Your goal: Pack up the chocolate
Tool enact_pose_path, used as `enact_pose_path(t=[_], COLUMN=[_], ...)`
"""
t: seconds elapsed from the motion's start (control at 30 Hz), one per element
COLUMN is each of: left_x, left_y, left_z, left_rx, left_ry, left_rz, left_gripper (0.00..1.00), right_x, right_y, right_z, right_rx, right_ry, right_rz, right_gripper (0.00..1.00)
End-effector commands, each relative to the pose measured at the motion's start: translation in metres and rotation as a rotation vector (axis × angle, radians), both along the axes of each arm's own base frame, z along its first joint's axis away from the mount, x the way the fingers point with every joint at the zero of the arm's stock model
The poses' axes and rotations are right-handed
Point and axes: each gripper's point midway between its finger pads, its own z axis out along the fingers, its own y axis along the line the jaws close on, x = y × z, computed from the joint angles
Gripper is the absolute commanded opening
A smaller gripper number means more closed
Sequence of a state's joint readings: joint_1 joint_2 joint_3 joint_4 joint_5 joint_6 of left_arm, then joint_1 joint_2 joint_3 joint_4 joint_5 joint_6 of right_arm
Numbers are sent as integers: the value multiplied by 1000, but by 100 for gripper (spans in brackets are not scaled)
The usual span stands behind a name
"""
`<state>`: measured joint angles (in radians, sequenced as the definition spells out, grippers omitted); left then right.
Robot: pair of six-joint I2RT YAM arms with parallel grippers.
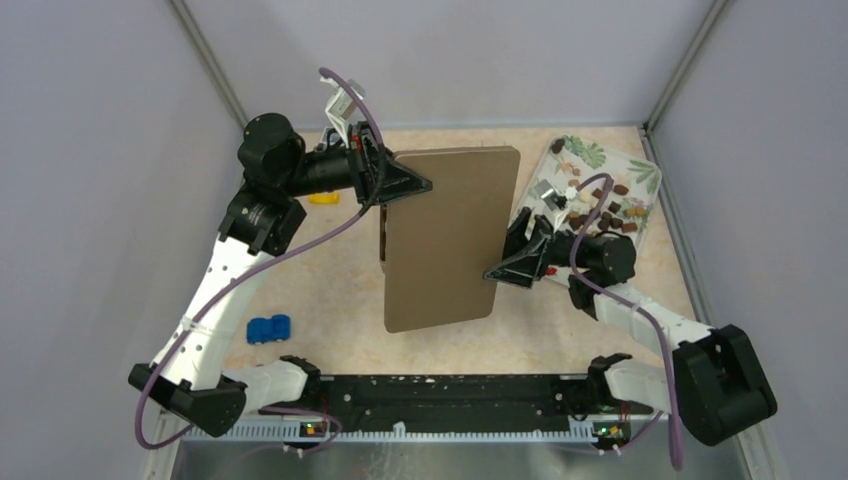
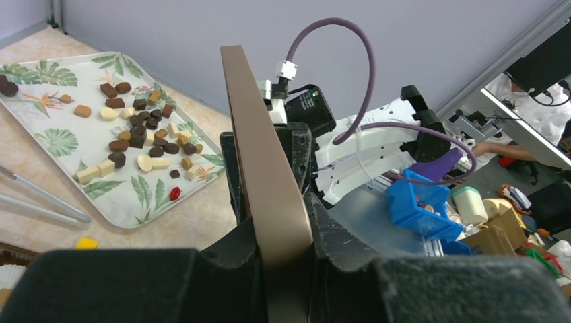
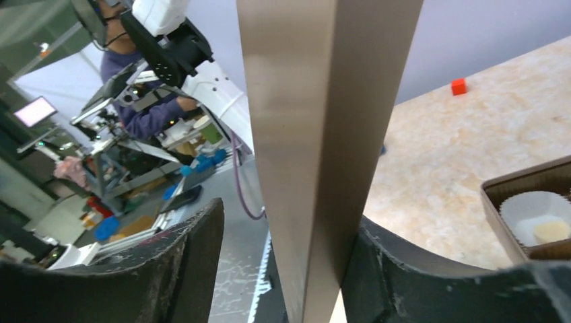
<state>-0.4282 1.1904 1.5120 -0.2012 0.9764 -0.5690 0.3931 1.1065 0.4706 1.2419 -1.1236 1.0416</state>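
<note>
Starting at the near edge, a small blue item [image 1: 268, 328] lay on the worktop [image 1: 330, 300] at 7 o'clock. At centre, the flat brown lid [image 1: 450, 240] was held up off the worktop. The left tool [image 1: 420, 187] pinched the lid's 10 o'clock edge. The right tool [image 1: 492, 272] straddled the 4 o'clock edge with one finger [image 3: 195, 269] apart from the board, so it was not clamped. The box [image 3: 501, 202], seen best by the right wrist, held a paper cup [image 3: 532, 205] with one cream piece [image 3: 551, 231]. Chocolate [image 1: 612, 208] lay loose on the leaf-print tray [image 1: 585, 152] at 2 o'clock.

Judgement: lid handling was in hand and packing had barely begun. The next move calls for setting the lid down clear of box and tray, freeing a tool for pieces.
</note>
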Motion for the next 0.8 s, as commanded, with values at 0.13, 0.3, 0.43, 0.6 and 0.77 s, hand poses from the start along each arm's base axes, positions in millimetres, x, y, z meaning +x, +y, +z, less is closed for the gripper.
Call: enact_pose_path(t=[0.13, 0.3, 0.43, 0.6, 0.77], left_x=[-1, -2, 3, 27, 68], left_y=[3, 6, 6, 8, 27], left_z=[17, 15, 12, -4, -22], left_rx=[-46, -44, -40, 15, 131], left_ry=[-78, -90, -81, -14, 50], left_rz=[-10, 10, 36, 136, 380], left_gripper=[0, 0, 12, 72, 99], right_x=[-24, -26, -25, -10, 17], right_y=[-2, -2, -2, 2, 8], right_z=[30, 34, 39, 39, 35], right_rx=[125, 132, 142, 134, 84], right_ry=[-81, -62, -58, 9, 53], right_rz=[115, 124, 121, 73, -58], right_gripper=[40, 21, 9, 0, 0])
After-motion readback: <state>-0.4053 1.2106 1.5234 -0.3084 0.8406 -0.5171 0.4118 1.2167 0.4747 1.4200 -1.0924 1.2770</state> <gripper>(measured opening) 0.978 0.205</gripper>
